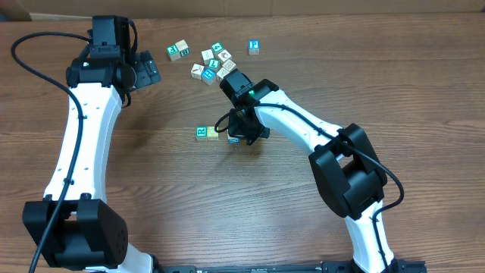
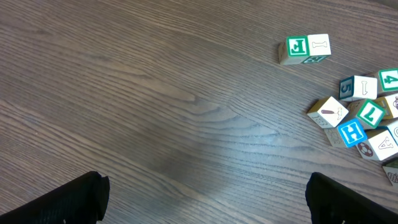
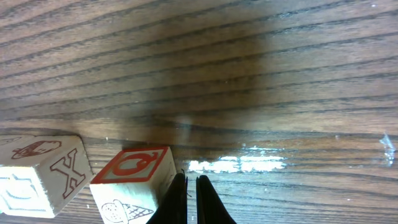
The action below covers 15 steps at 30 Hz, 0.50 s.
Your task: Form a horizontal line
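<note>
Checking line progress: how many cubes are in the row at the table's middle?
3. A teal-lettered cube sits at the left end, a pale yellow cube right beside it, next to the shut right gripper. That gripper partly hides the third.

Right tool (image 1: 239, 138) beside two cubes (image 1: 206, 133), others (image 1: 214, 64) scattered

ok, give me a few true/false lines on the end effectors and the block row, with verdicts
1. The left end effector is open and empty. True.
2. The right end effector is clamped on a block. False: it is shut on nothing, right beside the red Q block.
3. The red Q block sits next to the X block. True.
4. Four blocks already stand in a row. False: only three show side by side; most others lie in the loose cluster.
5. A pair of blocks sits apart from that cluster. True.
</note>
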Available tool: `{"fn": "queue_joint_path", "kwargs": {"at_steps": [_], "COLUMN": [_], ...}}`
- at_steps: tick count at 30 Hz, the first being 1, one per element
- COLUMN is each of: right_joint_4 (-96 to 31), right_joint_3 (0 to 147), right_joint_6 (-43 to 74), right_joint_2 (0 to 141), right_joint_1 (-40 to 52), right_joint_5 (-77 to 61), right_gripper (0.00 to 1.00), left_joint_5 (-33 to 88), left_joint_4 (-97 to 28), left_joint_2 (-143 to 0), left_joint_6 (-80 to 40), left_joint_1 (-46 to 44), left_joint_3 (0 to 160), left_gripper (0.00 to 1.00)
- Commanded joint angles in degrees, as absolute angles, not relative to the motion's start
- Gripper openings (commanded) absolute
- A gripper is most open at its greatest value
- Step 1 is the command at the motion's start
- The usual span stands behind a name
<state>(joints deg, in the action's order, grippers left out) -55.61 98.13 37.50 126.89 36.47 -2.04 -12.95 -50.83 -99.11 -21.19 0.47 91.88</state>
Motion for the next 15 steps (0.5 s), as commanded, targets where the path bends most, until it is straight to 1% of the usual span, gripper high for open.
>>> {"fn": "queue_joint_path", "kwargs": {"at_steps": [1, 8, 15], "right_joint_4": [-55.7, -56.07, -57.21], "right_joint_3": [97.82, 97.82, 97.82], "right_joint_6": [37.54, 37.52, 37.52], "right_joint_2": [125.38, 125.38, 125.38], "right_joint_1": [36.64, 36.64, 36.6], "right_joint_5": [-0.99, -0.91, 2.31], "right_gripper": [0.04, 0.04, 0.04], "left_joint_5": [-13.91, -13.91, -13.91], "left_joint_4": [-50.74, -50.74, -50.74], "left_joint_2": [-99.26, -99.26, -99.26], "left_joint_6": [-20.95, -20.95, -20.95], "left_joint_1": [0.36, 0.36, 0.36], "left_joint_3": [91.98, 91.98, 91.98], "left_gripper": [0.99, 1.0, 1.0]}}
